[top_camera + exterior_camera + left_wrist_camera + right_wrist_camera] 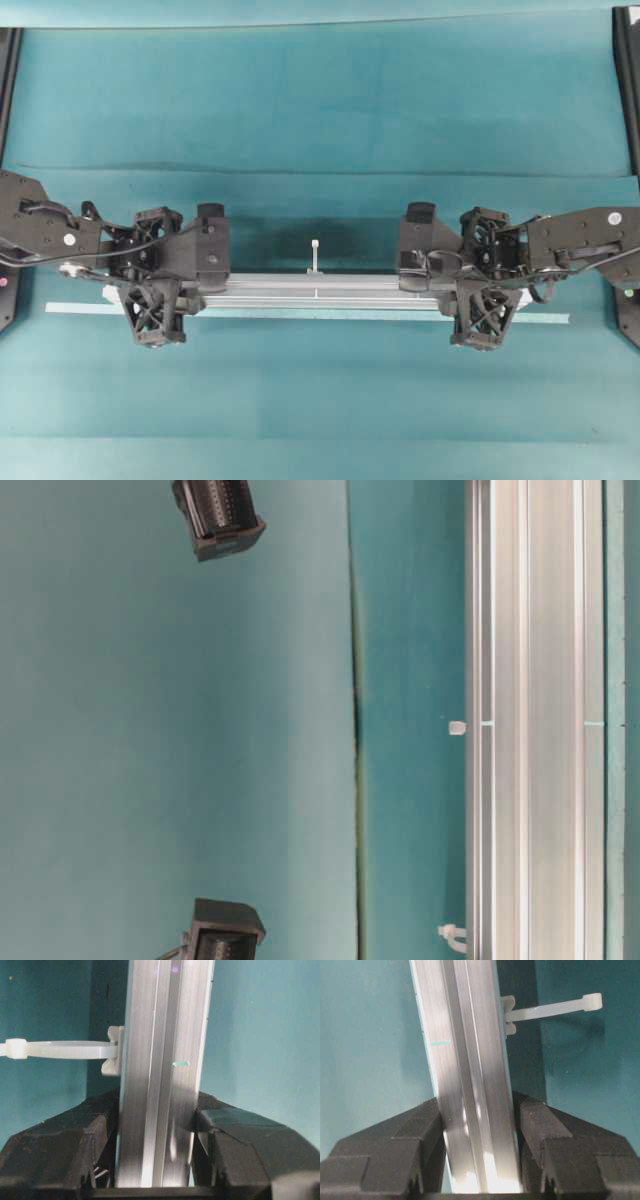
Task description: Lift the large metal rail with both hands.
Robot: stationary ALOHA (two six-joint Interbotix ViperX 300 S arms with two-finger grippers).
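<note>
We have the large metal rail point(320, 292) lying crosswise in the middle of the teal table point(320, 100), its grooved silver length running left to right, with a white peg point(315, 255) standing up at its middle. Our left gripper point(170, 290) is closed on the rail near its left end and our right gripper point(470, 290) is closed on it near its right end; both wrist views show the black jaws pressed against the two long sides of the bar with no gap. We judge that the grasp is made and the lift is the step in hand, though we cannot tell from these views whether the rail has already left the surface. The next move calls for both arms to rise together at an even pace, so the bar stays level and does not twist in the jaws. Just on the near side lies the thin pale-teal strip point(75, 307), longer than the rail; it seems outside the jaws, and nothing else stands in the way.
</note>
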